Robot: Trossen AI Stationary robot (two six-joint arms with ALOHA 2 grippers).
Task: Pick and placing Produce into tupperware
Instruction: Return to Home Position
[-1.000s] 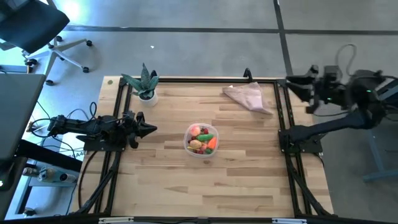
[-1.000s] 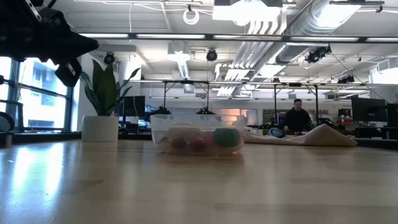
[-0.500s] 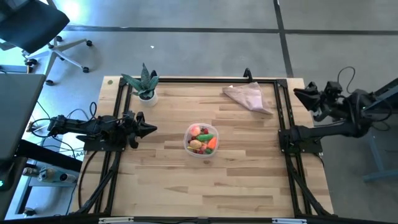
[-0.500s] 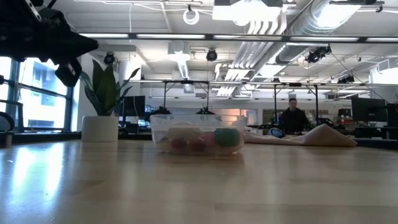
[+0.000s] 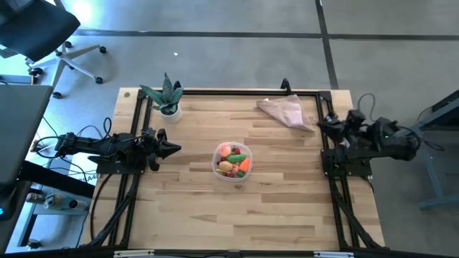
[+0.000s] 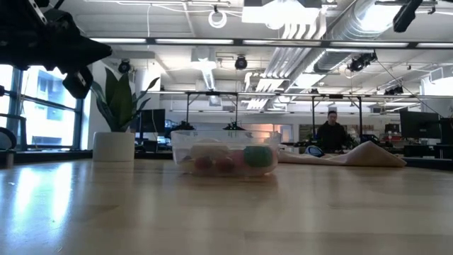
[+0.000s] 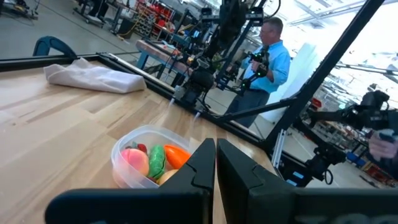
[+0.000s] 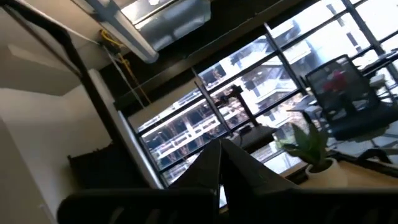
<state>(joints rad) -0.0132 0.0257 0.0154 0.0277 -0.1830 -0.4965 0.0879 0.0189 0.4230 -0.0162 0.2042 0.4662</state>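
The round clear tupperware point(image 5: 232, 161) stands on its base at the table's middle. Inside it lies the produce point(image 7: 154, 160): a pink piece, a green pod, an orange carrot and yellow bits. My left gripper point(image 5: 178, 149) is shut and hovers level at the table's left edge, pointing at the tub from well short of it. My right gripper point(image 5: 320, 126) is shut with nothing in it. It hangs over the table's right edge, far from the tub and tipped a little upward.
A potted plant point(image 5: 168, 100) stands at the far left corner and a pinkish-beige cloth point(image 5: 287, 112) lies at the far right. Black frame rails point(image 5: 326, 165) run along the table's sides. A person point(image 7: 267, 59) stands beyond the table's right side.
My right gripper has sunk from high above the right rail to a lower spot still well above the table's right edge. It has rolled as it came down, and its fingers have come together. The left arm, the tub and the produce have kept still.
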